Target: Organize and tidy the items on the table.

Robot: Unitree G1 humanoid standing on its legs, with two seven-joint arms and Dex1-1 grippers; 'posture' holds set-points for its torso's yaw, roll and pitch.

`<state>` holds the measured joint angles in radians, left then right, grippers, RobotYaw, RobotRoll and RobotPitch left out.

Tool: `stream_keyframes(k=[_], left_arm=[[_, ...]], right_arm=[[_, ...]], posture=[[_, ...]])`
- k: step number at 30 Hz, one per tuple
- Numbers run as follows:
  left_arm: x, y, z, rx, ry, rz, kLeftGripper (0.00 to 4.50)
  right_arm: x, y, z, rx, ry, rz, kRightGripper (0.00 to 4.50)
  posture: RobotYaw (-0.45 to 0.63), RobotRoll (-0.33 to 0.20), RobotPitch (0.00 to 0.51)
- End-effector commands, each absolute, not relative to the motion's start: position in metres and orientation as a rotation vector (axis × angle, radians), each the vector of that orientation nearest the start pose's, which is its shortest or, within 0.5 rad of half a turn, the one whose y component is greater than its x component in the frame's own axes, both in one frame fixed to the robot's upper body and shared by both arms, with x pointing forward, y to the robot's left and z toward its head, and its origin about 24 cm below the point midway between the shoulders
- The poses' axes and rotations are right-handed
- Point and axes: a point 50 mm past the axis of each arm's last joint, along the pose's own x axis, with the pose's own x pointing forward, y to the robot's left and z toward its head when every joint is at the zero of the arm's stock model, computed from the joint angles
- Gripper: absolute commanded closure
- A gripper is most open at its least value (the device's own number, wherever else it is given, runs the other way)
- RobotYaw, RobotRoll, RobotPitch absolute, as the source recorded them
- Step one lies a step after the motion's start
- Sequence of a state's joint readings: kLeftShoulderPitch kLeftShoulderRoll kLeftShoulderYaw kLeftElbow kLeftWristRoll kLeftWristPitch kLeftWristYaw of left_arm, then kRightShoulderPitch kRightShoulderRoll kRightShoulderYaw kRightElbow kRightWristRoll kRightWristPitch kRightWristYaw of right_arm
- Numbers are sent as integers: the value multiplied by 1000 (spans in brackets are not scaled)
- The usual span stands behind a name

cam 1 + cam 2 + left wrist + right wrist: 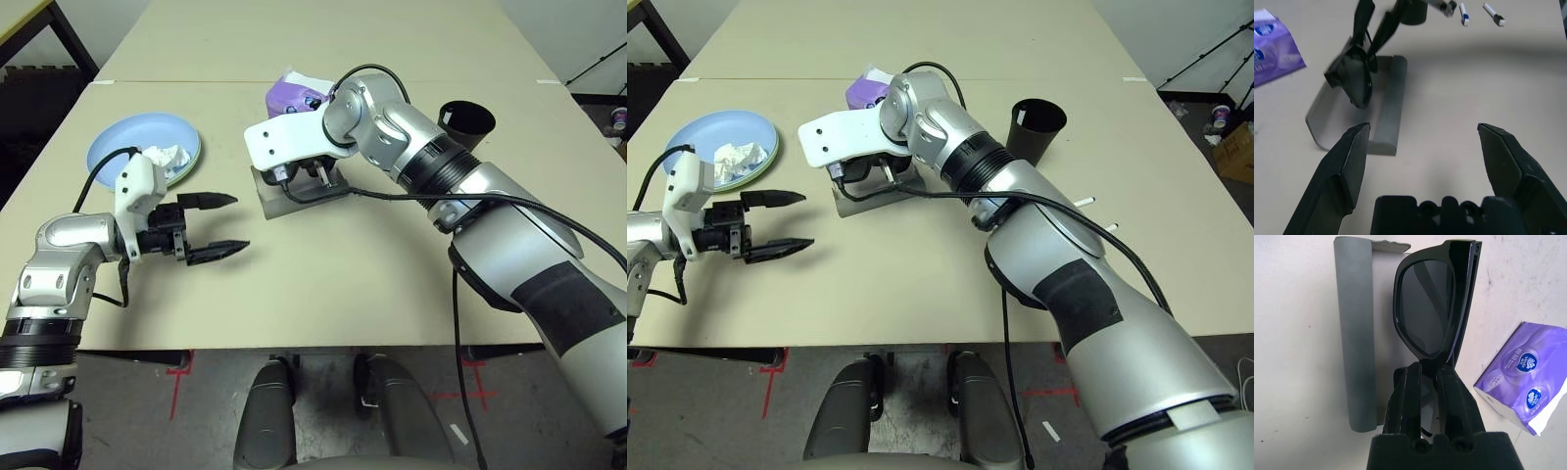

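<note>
a purple tissue pack [1520, 377] lies on the beige top (white tissue poking out).

- Pale blue plate [118, 137] stacked on a green one
- White tissue [165, 157]
- Black sunglasses [1432, 308]
- Grey case [1354, 333]
- Purple tissue pack [1523, 377] with blue-and-white logos
- Black cup [1036, 125]
- Beige table [333, 284]

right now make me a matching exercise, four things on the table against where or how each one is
Things:
1. sunglasses
2. crumpled tissue
3. black cup
4. glasses case

States:
a. upright near the table's far right
b. lying open under the right gripper
c. on the blue plate
d. pinched between shut fingers

Pairs: 1-d, 2-c, 3-a, 4-b
</note>
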<state>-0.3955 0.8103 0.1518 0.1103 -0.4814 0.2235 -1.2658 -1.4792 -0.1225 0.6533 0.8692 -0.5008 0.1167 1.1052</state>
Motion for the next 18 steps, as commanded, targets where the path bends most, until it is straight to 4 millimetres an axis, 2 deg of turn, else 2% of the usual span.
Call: stream_keyframes(k=[1, 18], left_arm=[[275, 256, 179, 296, 2, -1085, 0], [269, 259, 168, 251, -1, -1039, 0]], right_arm=[[370, 17, 241, -1522, 195, 1179, 4178], [372, 22, 241, -1503, 222, 1205, 4178]], posture=[[63, 0, 185], [84, 0, 183]])
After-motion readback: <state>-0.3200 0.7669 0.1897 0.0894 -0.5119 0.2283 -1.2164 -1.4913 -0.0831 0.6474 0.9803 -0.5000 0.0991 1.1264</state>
